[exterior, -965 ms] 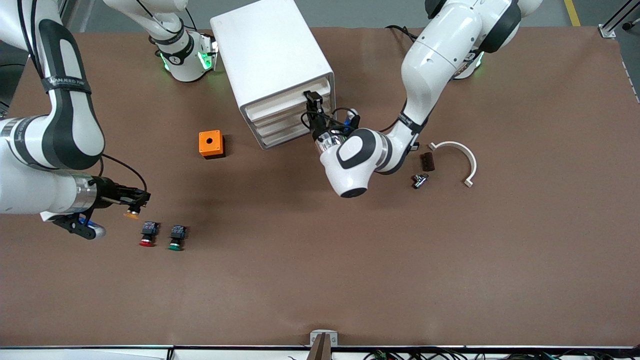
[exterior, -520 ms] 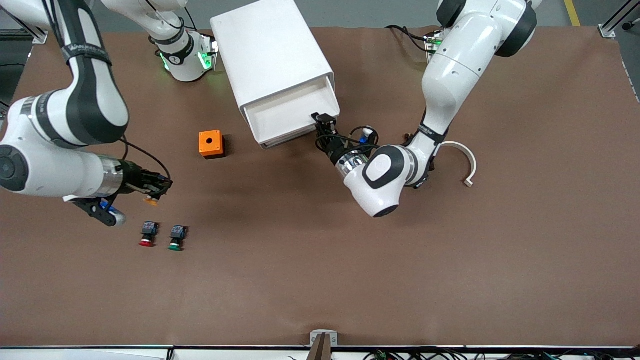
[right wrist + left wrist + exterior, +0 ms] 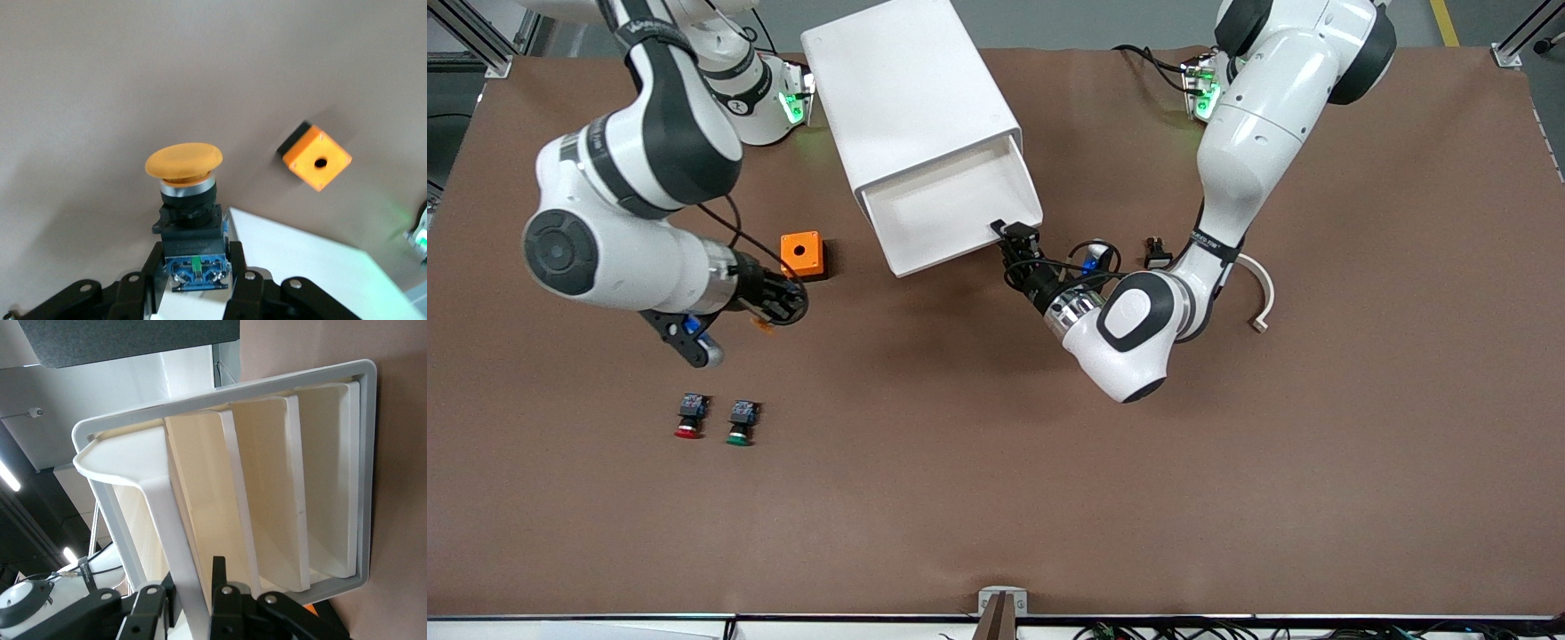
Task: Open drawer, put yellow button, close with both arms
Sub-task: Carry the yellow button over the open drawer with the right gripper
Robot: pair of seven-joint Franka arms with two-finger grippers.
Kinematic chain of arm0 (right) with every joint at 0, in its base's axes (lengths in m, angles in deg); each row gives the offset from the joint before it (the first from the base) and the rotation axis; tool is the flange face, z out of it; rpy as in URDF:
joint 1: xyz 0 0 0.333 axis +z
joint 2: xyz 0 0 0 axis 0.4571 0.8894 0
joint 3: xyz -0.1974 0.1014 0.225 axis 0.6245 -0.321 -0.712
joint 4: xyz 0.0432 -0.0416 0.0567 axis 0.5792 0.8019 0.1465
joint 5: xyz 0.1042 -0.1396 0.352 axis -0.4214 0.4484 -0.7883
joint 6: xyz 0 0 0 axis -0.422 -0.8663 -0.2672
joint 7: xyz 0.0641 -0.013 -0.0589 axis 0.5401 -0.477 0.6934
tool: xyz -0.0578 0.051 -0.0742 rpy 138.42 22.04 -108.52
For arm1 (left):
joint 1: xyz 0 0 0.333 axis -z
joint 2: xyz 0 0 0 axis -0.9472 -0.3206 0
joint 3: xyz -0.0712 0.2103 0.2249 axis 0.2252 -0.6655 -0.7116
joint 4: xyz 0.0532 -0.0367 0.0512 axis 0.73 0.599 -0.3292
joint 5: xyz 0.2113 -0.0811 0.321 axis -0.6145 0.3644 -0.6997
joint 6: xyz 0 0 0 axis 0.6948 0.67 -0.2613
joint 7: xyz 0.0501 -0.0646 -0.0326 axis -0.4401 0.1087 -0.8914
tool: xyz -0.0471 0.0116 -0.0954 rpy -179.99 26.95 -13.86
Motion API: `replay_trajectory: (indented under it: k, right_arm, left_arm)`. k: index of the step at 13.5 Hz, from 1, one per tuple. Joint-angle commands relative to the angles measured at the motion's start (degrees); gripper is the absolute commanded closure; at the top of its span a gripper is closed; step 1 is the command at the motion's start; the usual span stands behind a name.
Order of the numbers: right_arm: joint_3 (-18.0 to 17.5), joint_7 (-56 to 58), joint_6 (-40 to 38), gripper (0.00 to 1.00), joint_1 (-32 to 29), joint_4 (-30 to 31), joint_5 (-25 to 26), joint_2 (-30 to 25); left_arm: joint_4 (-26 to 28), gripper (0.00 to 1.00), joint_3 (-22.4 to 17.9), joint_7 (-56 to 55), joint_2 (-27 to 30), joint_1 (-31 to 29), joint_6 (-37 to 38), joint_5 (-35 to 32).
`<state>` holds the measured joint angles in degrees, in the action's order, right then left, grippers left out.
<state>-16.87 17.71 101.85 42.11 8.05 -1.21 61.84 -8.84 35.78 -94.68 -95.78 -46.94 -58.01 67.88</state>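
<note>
The right gripper (image 3: 781, 305) is clamped on the yellow button (image 3: 184, 164), fingers pinching the black-and-blue block body while the mushroom cap sticks out past the fingertips. It hangs in the air over bare table just beside the orange box (image 3: 801, 255), with the red button (image 3: 688, 417) and green button (image 3: 740, 422) lying on the table well apart from it.

The button looks small, light and rigid. The flat-sided body is the sensible place to hold it; the rounded, smooth cap would likely slip between the fingers. It should survive a short drop into the tray, though it may roll on its cap.

The left gripper (image 3: 1016, 238) sits at the front lip of the drawer (image 3: 960, 206), which is pulled out of the cabinet (image 3: 907, 93). Its fingers straddle the lip with little slack; whether they pinch it or have let go I cannot tell. The drawer looks like thin plastic, light and slightly flexible, best gripped at that front lip.
</note>
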Motion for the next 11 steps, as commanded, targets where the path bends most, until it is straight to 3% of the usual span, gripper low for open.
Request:
replay_trajectory:
  k: [1, 2, 4, 6, 11]
  right_arm:
    - [0.6, -10.1, 0.2, 0.95, 5.9, 1.4, -1.1, -2.0]
    - [0.6, -13.3, 0.4, 0.95, 7.4, 1.4, -1.1, -2.0]
    - [0.6, -20.3, 1.3, 0.95, 11.1, 1.4, -1.2, -2.0]
    - [0.6, -28.3, 4.6, 0.95, 14.5, 1.7, -1.2, -1.9]
    - [0.6, -41.5, 11.7, 0.95, 21.0, 5.5, -1.2, -2.0]
  left_arm:
    - [-1.1, 0.48, -0.5, 1.0, -1.1, 0.0, -1.0, 0.5]
    - [-1.1, 0.26, -0.4, 1.2, -1.0, 0.0, -1.0, 0.6]
    - [-1.1, 0.07, -0.3, 3.5, -0.6, -0.4, -1.0, 0.6]
    - [-1.2, 0.01, -0.1, 7.9, -0.6, -0.8, -1.0, 0.7]
    - [-4.0, 0.01, -0.2, 19.4, -0.2, -1.9, -0.3, 0.1]
